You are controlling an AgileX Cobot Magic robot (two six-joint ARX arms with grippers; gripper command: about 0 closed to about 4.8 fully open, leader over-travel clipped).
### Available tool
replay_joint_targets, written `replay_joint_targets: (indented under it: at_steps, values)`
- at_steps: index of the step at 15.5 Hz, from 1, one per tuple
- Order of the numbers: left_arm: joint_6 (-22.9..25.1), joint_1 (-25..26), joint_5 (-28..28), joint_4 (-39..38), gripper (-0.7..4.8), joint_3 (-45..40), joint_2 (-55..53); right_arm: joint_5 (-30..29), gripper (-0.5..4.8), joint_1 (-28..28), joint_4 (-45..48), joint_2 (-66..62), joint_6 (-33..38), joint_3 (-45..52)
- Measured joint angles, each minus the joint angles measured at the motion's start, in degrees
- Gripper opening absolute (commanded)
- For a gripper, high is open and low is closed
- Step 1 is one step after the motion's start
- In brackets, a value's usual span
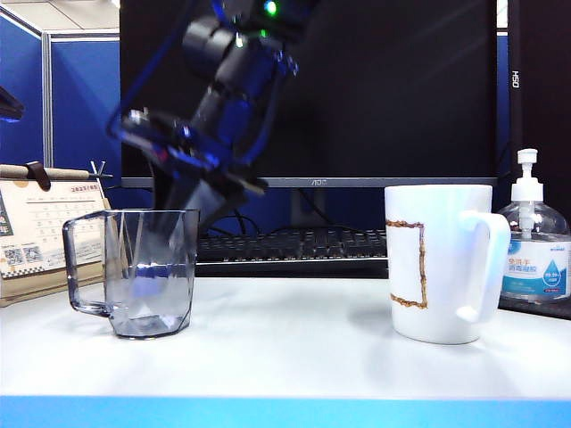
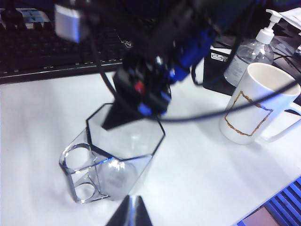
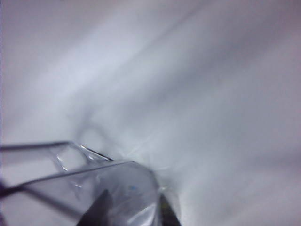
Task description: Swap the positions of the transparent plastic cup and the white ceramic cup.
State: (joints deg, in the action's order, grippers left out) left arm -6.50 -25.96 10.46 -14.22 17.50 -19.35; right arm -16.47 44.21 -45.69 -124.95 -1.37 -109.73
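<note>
The transparent plastic cup (image 1: 143, 272) stands upright on the white table at the left, its handle pointing left. The white ceramic cup (image 1: 437, 263), with a gold-brown outline, stands at the right. My right gripper (image 1: 174, 227) reaches across from above and dips over the clear cup's rim. In the right wrist view its fingers (image 3: 134, 194) stand apart, open, straddling the cup's wall (image 3: 94, 181). My left gripper (image 2: 133, 209) hovers shut and empty just short of the clear cup (image 2: 117, 160), with the white cup (image 2: 251, 110) off to one side.
A black keyboard (image 1: 294, 245) and a monitor (image 1: 357, 89) stand behind the cups. A clear pump bottle (image 1: 533, 245) with a blue label is right behind the white cup. A desk calendar (image 1: 40, 232) stands at the far left. The table's blue front edge (image 1: 285, 412) is close.
</note>
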Motion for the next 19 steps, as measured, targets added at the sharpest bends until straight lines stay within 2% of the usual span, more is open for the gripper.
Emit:
replay_joint_targets:
  at_steps: [6, 12, 15, 17, 19]
  values:
    - [0.07, 0.0, -0.02, 0.0, 0.21, 0.0, 0.0, -0.02, 1.85, 0.02, -5.01, 0.0, 0.0, -9.2]
    - [0.66, 0.0, -0.15, 0.02, 0.21, 0.0, 0.02, 0.61, 1.75, 0.02, -16.17, 0.9, -1.27, -21.77]
    - [4.33, 0.0, -2.03, 0.44, 0.21, 0.0, 0.0, 5.7, 1.66, 0.02, -18.18, 11.02, -3.23, -25.49]
    - [4.31, 0.0, -2.12, 4.66, 0.2, -0.09, 0.0, 8.48, 1.66, 0.07, -16.13, 21.46, -3.67, -25.73]
    - [5.4, 0.0, -2.34, 14.84, 0.18, -0.11, -0.02, 12.61, 1.66, 0.09, -14.86, 33.44, -6.29, -26.03]
